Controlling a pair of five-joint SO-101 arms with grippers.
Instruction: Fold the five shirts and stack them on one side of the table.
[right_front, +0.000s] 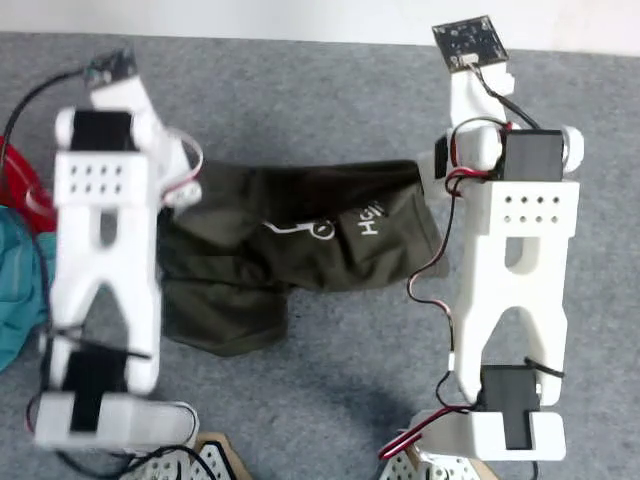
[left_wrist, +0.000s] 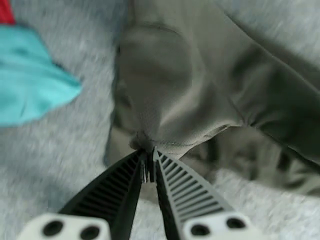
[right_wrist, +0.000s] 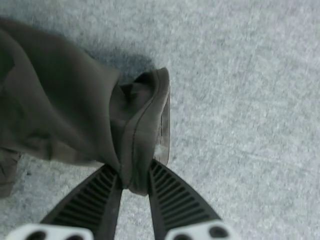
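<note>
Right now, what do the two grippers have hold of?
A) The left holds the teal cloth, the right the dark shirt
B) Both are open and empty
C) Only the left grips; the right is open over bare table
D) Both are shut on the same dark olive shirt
D: the left gripper is shut on a fold of the dark olive shirt, and the right gripper is shut on its hemmed edge at the other end.

The table (right_front: 330, 90) is lit evenly by soft, diffuse light from above. Faint, soft-edged shadows are cast on it beside the dark shirt (right_wrist: 60, 110), whose deeper folds are left dim.
</note>
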